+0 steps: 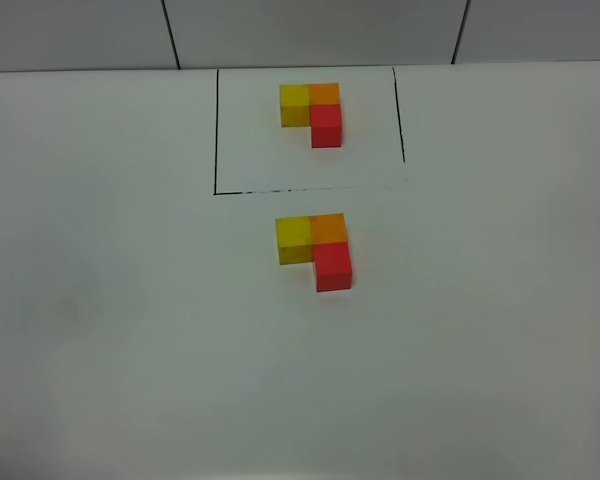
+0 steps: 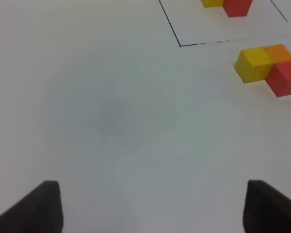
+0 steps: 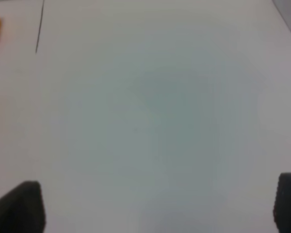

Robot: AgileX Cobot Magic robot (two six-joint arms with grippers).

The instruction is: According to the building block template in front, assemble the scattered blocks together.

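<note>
- Overhead: the scattered blocks (image 1: 315,250) sit joined in an L just outside the outlined building block template (image 1: 312,113), matching it; neither arm shows.
- Left wrist: left gripper (image 2: 153,206) gapes empty, blocks well ahead.
- Right wrist: right gripper (image 3: 160,206) gapes empty over bare table (image 3: 160,107), farther off.

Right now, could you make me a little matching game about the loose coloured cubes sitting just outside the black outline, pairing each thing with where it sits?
Things:
1. yellow cube
2. orange cube
3. red cube
4. template trio

Places, as the high camera sees them:
A. the corner of the L, touching both other loose cubes
B. inside the black outline, toward the far edge of the table
C. nearest the camera, in front of the orange one
D. on the left end of the L

Pairs: 1-D, 2-A, 3-C, 4-B
</note>
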